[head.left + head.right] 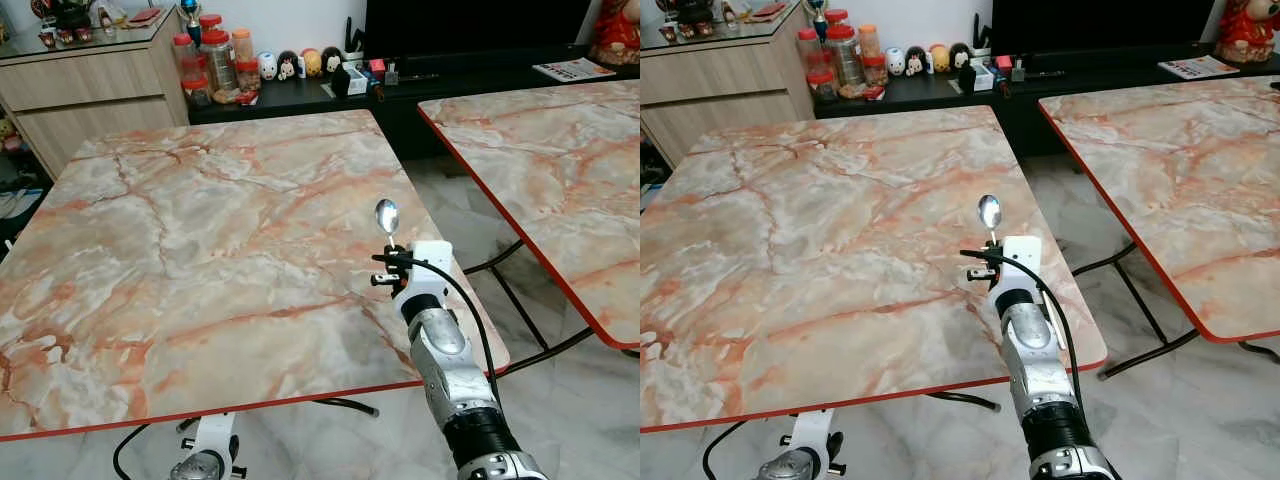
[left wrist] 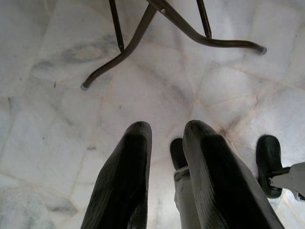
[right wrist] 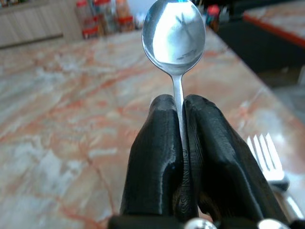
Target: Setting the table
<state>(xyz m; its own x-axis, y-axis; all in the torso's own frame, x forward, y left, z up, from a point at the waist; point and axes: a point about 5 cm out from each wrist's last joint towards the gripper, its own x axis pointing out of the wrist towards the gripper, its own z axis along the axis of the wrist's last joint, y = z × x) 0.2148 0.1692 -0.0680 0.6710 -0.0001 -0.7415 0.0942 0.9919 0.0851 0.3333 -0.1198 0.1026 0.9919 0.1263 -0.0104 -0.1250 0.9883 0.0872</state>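
We see a polished metal spoon [image 3: 174, 37] held upright, its oval bowl at the top mirroring the room, its thin handle clamped between the two black fingers [image 3: 155, 157] of the right gripper [image 1: 390, 252]. The spoon stands above the near right part of the marble-patterned worktop [image 1: 200, 250] with its red edge. In the right wrist view a fork [image 3: 265, 153] shows just beside the fingers, tines visible. The left gripper [image 2: 164, 136] hangs low over the pale tiled floor [image 2: 57, 119], its fingers slightly parted and grasping nothing. A second worktop [image 1: 550, 150] stands to the right.
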